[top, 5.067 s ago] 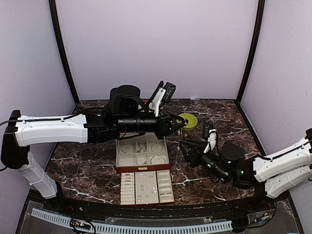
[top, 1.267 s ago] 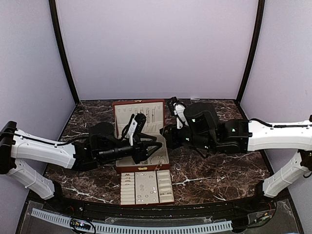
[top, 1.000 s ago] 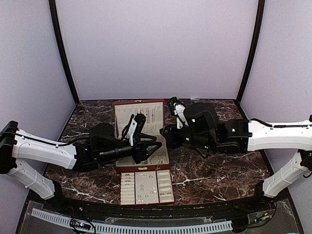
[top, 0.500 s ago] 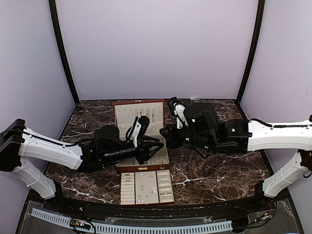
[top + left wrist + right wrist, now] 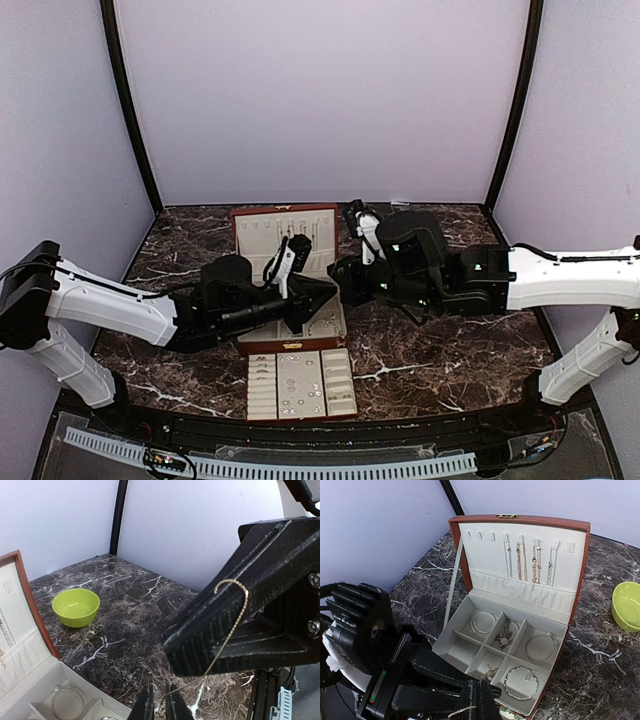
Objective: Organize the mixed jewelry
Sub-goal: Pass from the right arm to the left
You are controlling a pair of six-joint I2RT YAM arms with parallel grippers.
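Gold chain [image 5: 231, 627], apparently running slantwise between the grippers' fingertips

Top camera looks down from above and behind — close wrist cameras face each other across the box [image 5: 285, 210].

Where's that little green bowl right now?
The green bowl sits on the marble table just right of the open jewelry box, at the right edge of the right wrist view.
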